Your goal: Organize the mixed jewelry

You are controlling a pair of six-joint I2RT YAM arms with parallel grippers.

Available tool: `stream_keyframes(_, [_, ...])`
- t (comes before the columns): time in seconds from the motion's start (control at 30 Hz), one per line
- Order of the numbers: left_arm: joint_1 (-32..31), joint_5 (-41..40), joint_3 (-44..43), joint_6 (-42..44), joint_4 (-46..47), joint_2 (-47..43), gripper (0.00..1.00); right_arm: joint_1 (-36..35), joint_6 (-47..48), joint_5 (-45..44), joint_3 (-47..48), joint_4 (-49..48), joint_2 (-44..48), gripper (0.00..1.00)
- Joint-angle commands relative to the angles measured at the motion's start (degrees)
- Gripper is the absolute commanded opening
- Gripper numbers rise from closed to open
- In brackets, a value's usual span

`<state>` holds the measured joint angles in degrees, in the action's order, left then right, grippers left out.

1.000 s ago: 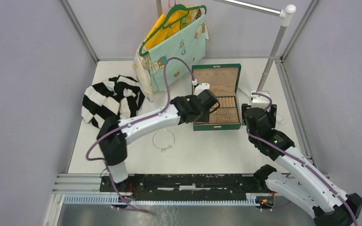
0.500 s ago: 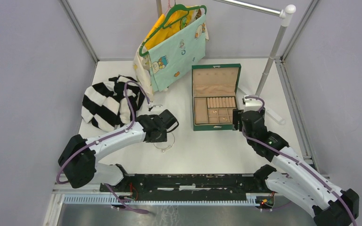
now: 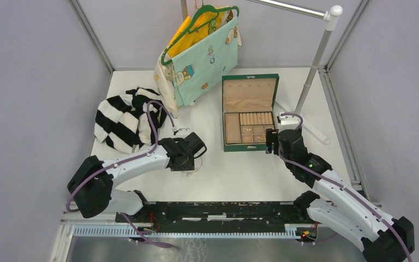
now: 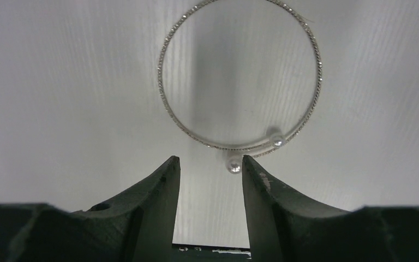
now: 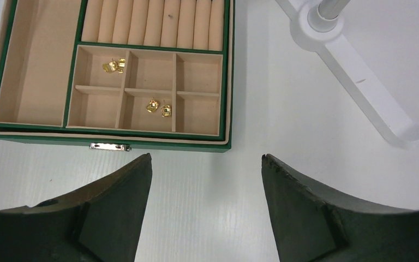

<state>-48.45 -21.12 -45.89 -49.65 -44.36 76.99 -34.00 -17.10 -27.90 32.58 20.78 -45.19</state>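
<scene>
On the white counter a thin hoop lies just past the half-open, empty left pincer, while gold pieces sit in the green box beyond the wide-open, empty right pincer

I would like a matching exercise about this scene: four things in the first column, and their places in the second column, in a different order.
Column one:
1. thin pearl-tipped hoop
2. gold pieces
3. striped garment
4. green hanger

Column two:
a. crumpled at the far left of the table
b. in small compartments of the green jewelry box
c. flat on the bare table, at the tips of the left end effector
d. hanging at the back, above the table

Pairs: 1-c, 2-b, 3-a, 4-d.
</scene>
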Motion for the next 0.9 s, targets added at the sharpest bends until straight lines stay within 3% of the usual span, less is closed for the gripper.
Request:
stream_keyframes(0.0, [-2.7, 1.3, -0.3, -0.2, 4.8, 1.0, 0.52, 0.2, -1.3, 1.0, -1.1, -2.7, 0.3, 0.79])
stream_keyframes(0.4, [-2.9, 4.8, 1.2, 3.2, 8.3, 6.1, 0.44, 0.2, -2.1, 1.1, -1.7, -2.7, 0.3, 0.79])
stream_keyframes(0.6, [-3.2, 8.3, 1.8, 4.1, 9.4, 5.6, 0.34, 0.2, -2.5, 1.8, -1.8, -3.1, -0.8, 0.79])
stream_keyframes(0.87, [-8.1, 14.1, -4.3, 2.7, 16.2, 9.8, 0.32, 0.2, -2.7, 0.6, -1.7, -3.2, -1.1, 0.79])
